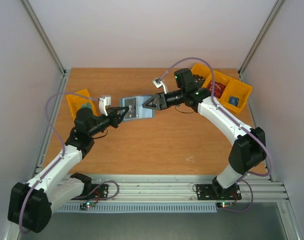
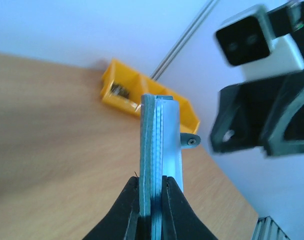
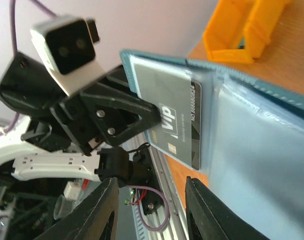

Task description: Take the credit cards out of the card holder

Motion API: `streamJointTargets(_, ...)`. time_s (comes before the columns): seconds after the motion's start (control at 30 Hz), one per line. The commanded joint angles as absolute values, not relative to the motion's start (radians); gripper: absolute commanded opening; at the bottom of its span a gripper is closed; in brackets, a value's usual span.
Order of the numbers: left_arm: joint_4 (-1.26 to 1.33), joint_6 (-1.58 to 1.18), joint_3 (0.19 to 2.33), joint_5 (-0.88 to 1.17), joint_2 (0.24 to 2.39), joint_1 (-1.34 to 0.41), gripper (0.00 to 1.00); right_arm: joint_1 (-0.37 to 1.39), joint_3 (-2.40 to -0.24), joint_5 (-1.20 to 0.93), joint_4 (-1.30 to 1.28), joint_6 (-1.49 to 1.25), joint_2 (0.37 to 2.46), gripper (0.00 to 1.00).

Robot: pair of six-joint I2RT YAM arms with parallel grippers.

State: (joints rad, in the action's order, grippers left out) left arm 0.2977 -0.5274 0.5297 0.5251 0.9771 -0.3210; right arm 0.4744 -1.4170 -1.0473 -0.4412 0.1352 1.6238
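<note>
Closest to the lens in the left wrist view, the left gripper (image 2: 151, 194) has its two black fingers (image 2: 131, 206) pressed together on the near edge of the card holder (image 2: 162, 132), which shows edge-on there as a thin teal strip with a paler blue layer beside it. From above, the card holder lies open, face up, over the middle of the wooden table (image 1: 157, 145), with the left gripper at its left end and the right gripper (image 3: 152, 200) at its right end. The holder is held well above the wood. In the right wrist view the right gripper's jaws are spread, with nothing between them, and they face the holder's open inside. One credit card (image 3: 177, 115), dark grey and printed with "VIP" and a row of digits, lies flat against the pale lining of the holder's left flap, just beside the left gripper's pinch. Its inner end meets a clear pocket, and how far it sits in a slot is not clear. The red card is not to be made out. A yellow bin (image 1: 79, 102) stands well to the left of the holder. A row of yellow bins (image 1: 242, 87) stands to the right of the holder and farther back, with a red lump (image 1: 218, 90) and a small blue thing (image 1: 234, 99) inside.
</note>
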Motion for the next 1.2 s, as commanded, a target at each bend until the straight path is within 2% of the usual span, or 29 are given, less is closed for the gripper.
streamJointTargets(0.0, 0.397, -0.510, 0.620, 0.616, 0.917, -0.317, 0.00, 0.542, -1.487, -1.012, -0.470, 0.205, 1.624, 0.36)
streamJointTargets(0.2, 0.435, -0.566, 0.655, 0.729, 0.892, -0.316, 0.00, 0.541, -1.497, -1.015, -0.437, 0.183, 1.641, 0.31)
streamJointTargets(0.67, 0.484, -0.605, 0.665, 0.772, 0.913, -0.339, 0.00, 0.583, -1.494, -1.095, -0.328, 0.171, 1.639, 0.25)
streamJointTargets(0.8, 0.480, -0.604, 0.661, 0.764, 0.911, -0.341, 0.00, 0.584, -1.497, -1.141, -0.287, 0.149, 1.640, 0.15)
streamJointTargets(0.9, 0.483, -0.604, 0.660, 0.770, 0.913, -0.341, 0.00, 0.584, -1.496, -1.158, -0.263, 0.134, 1.640, 0.14)
streamJointTargets(1.17, 0.452, -0.584, 0.657, 0.733, 0.920, -0.361, 0.00, 0.610, -1.472, -1.224, 0.013, 0.003, 1.634, 0.15)
